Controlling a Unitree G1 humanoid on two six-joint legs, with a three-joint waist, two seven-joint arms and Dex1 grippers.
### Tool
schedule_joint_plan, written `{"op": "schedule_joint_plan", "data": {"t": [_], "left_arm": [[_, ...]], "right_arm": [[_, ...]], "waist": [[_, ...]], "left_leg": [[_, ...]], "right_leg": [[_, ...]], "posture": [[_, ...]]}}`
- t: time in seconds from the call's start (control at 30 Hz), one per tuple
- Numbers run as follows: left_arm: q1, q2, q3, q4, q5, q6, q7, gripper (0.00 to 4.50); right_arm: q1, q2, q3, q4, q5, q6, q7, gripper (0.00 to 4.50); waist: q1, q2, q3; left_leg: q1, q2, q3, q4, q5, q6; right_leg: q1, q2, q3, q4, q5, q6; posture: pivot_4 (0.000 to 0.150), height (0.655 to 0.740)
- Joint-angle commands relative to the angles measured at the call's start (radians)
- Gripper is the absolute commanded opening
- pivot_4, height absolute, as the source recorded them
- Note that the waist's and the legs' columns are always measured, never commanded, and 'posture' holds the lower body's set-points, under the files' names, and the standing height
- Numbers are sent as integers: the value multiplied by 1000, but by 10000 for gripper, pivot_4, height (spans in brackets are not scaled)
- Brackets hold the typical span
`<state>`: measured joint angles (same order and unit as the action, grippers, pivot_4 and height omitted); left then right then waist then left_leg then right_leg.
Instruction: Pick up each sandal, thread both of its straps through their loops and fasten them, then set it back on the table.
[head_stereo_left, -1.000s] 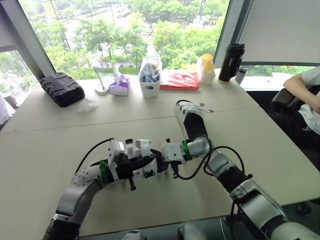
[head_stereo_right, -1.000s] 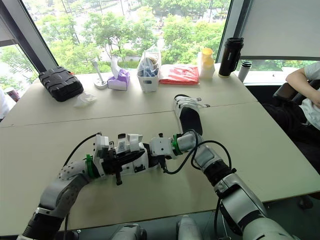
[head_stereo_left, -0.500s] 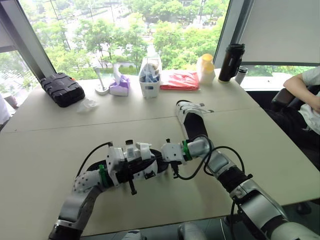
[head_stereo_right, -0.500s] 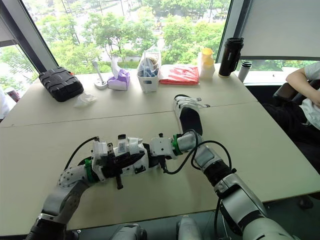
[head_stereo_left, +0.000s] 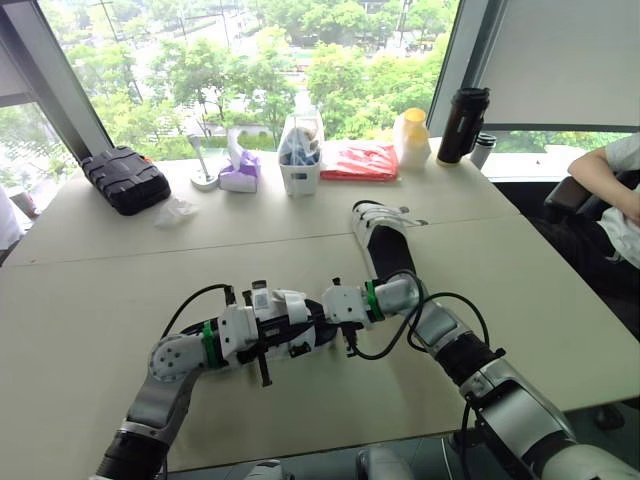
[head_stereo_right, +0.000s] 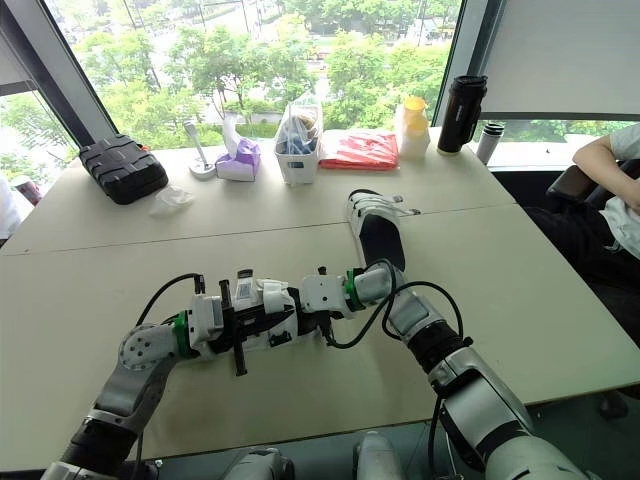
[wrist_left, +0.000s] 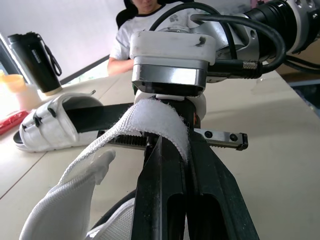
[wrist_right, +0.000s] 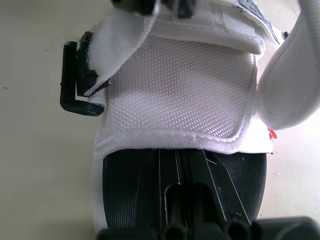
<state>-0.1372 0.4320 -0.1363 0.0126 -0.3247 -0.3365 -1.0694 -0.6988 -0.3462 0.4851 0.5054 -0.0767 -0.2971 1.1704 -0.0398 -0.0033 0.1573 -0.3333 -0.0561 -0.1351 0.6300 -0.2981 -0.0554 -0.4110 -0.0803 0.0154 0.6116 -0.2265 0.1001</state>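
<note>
Sandal (head_stereo_left: 297, 326): white mesh upper, black footbed (wrist_right: 125, 185). Left gripper (wrist_left: 186, 139) jaws pinched shut on its white strap (wrist_left: 155, 117); right gripper (wrist_right: 181, 156) jaws closed together over the footbed.

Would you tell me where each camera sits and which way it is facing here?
Head eyes: on the head, looking forward and down at the table; both arms show.
Left wrist: along the left gripper, shut on a strap, toward the second sandal.
Right wrist: along the right gripper at the held sandal.
Both wrist views share that sandal.
</note>
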Motion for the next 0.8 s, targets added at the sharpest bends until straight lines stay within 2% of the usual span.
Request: {"op": "schedule_joint_plan", "data": {"t": [0.03, 0.33, 0.57, 0.8], "left_arm": [[9, 0, -26, 66, 55, -26, -1, 564], [-17, -16, -40, 93, 56, -70, 1, 564], [51, 31, -70, -18, -20, 53, -70, 564], [74, 78, -77, 2, 32, 39, -90, 564]], "right_arm": [[51, -17, 66, 47, -83, 45, 21, 0], [49, -16, 67, 47, -83, 47, 21, 0], [52, -20, 67, 43, -85, 46, 21, 0], [49, -19, 66, 49, -87, 44, 20, 0]], "waist": [[0, 0, 0], [2, 0, 0], [1, 0, 0], [0, 0, 0]], "left_leg": [[0, 0, 0, 0, 0, 0], [0, 0, 0, 0, 0, 0], [0, 0, 0, 0, 0, 0], [0, 0, 0, 0, 0, 0]], "right_leg": [[0, 0, 0, 0, 0, 0], [0, 0, 0, 0, 0, 0], [0, 0, 0, 0, 0, 1], [0, 0, 0, 0, -1, 1]], "posture": [[1500, 7400], [1500, 7400], [1500, 7400], [1500, 7400]]}}
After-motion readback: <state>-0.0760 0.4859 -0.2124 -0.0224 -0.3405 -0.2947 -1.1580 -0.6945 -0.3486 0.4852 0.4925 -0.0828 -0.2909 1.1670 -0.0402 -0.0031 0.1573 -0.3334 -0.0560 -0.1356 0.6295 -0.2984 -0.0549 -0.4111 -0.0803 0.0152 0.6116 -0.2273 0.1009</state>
